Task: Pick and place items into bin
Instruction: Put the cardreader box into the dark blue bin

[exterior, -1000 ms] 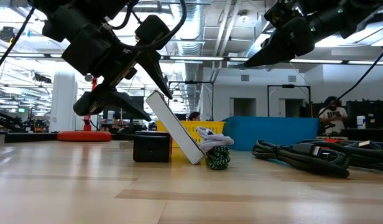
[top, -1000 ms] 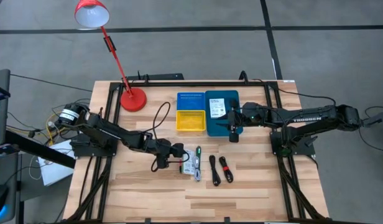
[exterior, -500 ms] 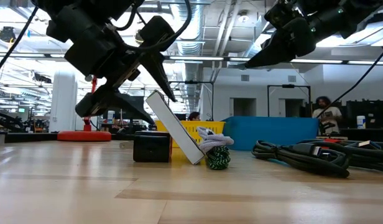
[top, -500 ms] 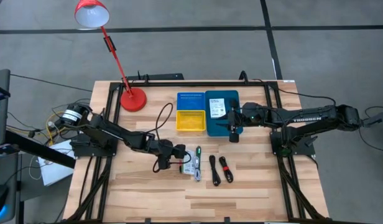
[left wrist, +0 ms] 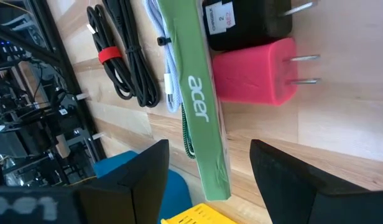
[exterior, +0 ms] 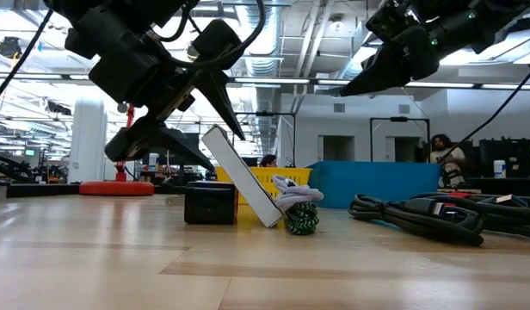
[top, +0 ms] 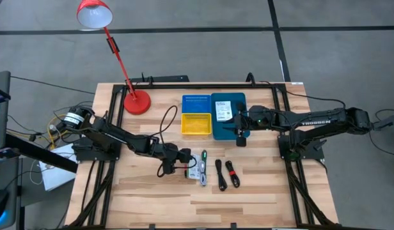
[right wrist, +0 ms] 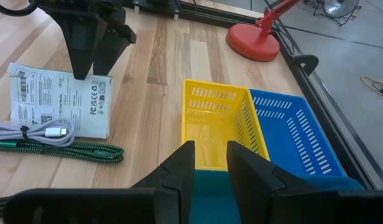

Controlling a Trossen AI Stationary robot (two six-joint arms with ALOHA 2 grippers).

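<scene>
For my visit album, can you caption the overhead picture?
Left gripper hovers open beside small items on the wooden table; right gripper waits over the teal bin.

Two dark arms, black segmented links; white TROSSEN lettering on right arm (top: pixel 315 121); black cable looping beside left arm (top: pixel 120 137).

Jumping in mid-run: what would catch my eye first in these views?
Probably the red desk lamp standing at the table's far left corner, then the yellow bin and blue bins side by side at the table's middle. Nearer the front, the left gripper hovers open over a pink plug block and a green Acer box, with two black cables lying just to their right.
</scene>
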